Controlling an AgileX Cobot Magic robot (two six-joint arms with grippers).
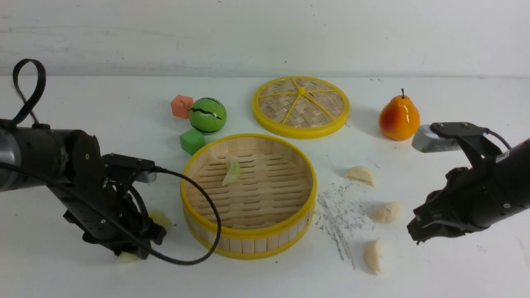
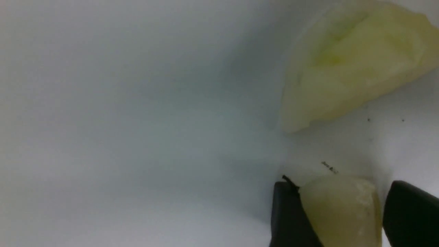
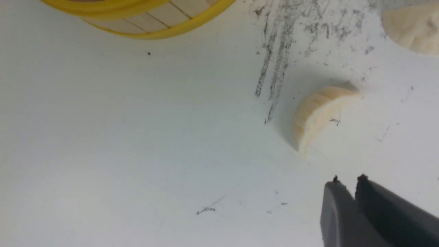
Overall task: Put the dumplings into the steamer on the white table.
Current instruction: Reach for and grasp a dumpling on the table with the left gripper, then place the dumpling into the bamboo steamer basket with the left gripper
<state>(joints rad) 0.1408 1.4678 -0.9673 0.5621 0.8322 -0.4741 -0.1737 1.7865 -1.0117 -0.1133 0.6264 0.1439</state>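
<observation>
Nearest to us on the right side lies a curved cream-white toy dumpling with a pleated edge [image 1: 373, 256]; beneath it we see the broad matte white table [image 1: 298, 277], marked by dark grey scratches near the dumpling; at the middle stands the round bamboo steamer with yellow rims and a slatted wooden floor [image 1: 248, 232], upright and uncovered; beyond it and slightly to the right lies the flat woven lid with yellow spokes and rim [image 1: 301, 131]; our black left gripper [image 2: 343, 190] is low at the table, its fingers parted on either side of a pale green translucent dumpling [image 2: 343, 212], with a gap showing on one side, so we have not clenched it; our black right gripper [image 3: 348, 185] hangs to the right of the cream-white dumplings, fingertips close together with nothing seen between them, though we cannot tell whether they are fully closed; at the back right sits a glossy orange pear with a dark stem [image 1: 399, 118]; at the back left we have a green ball with black stripes [image 1: 208, 115], an orange cube [image 1: 181, 106] and a green cube [image 1: 192, 142]; among the smallest things, one pale green dumpling [image 1: 232, 171] rests inside the steamer, another [image 1: 160, 219] lies between the left gripper and the steamer; two more cream-white dumplings, one farther back [image 1: 360, 175] and one between [image 1: 386, 212], lie right of the steamer.
</observation>
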